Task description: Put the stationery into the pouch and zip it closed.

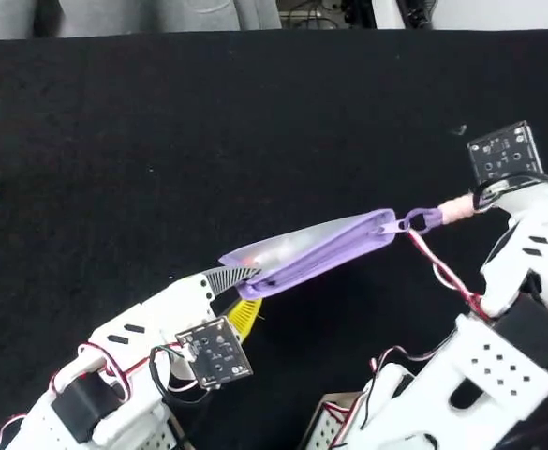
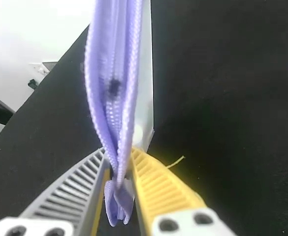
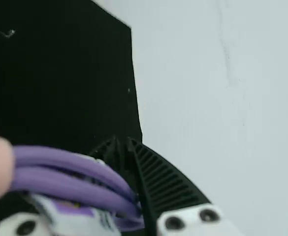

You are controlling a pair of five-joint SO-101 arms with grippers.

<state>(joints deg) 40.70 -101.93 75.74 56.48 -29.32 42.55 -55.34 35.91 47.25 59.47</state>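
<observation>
The purple pouch (image 1: 306, 251) with a translucent side hangs stretched between the two arms over the black table (image 1: 161, 141). My left gripper (image 1: 241, 286) is shut on its lower left end; its grey and yellow fingers (image 2: 158, 189) clamp the pouch's (image 2: 115, 73) zipper seam. My right gripper (image 1: 445, 212) is shut on the purple zipper pull loop (image 1: 422, 221) at the pouch's right end. In the right wrist view the purple loop (image 3: 70, 169) runs into the black finger (image 3: 158, 179) of the right gripper (image 3: 129, 164). Something reddish shows faintly inside the pouch.
The arms' white bodies and red wires (image 1: 447, 277) fill the near edge of the table. The table's far edge (image 1: 274, 31) runs along the back, with grey objects behind it.
</observation>
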